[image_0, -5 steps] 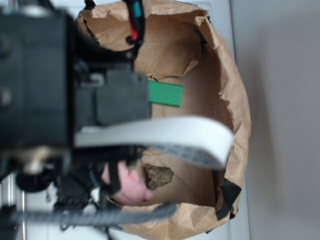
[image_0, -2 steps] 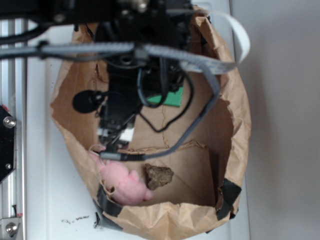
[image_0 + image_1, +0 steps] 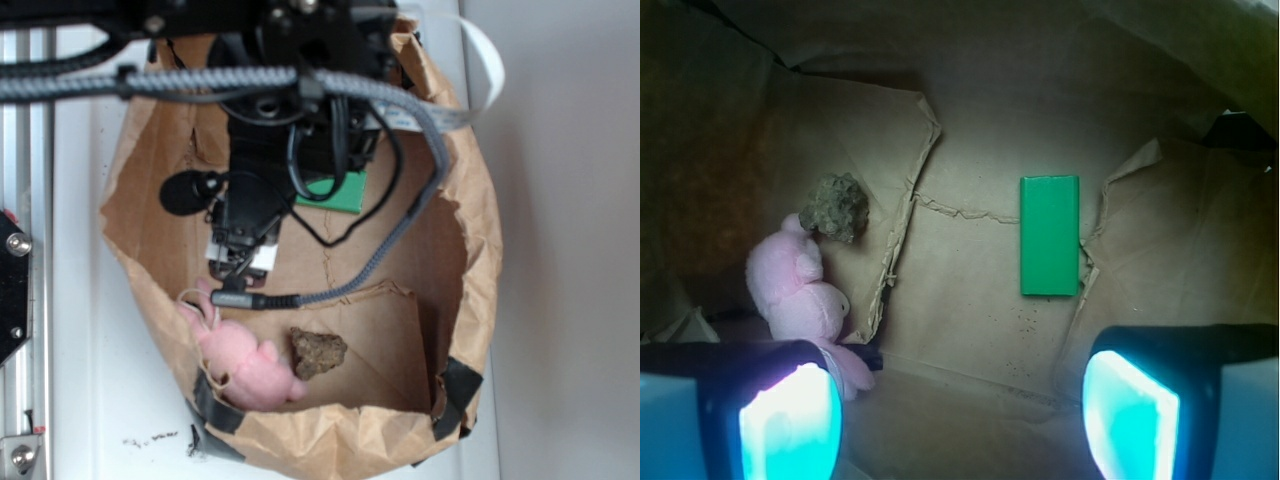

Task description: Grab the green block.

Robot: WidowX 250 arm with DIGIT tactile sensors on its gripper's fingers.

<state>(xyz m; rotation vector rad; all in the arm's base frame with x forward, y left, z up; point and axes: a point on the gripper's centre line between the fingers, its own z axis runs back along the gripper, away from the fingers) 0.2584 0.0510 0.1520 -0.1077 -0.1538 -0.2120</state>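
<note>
The claw [image 3: 960, 400] is wide apart and holds nothing, above the brown paper bag [image 3: 970, 300]. The flat bright-green rectangular block [image 3: 1049, 236] lies on the bag's floor, well apart from the pink plush toy [image 3: 800, 290] and the lumpy brown rock [image 3: 836, 207].

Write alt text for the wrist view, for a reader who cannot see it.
A green block lies flat on the brown paper bag's floor, untouched, ahead of the open gripper. A pink plush toy and a brown rock sit together at the left.
</note>
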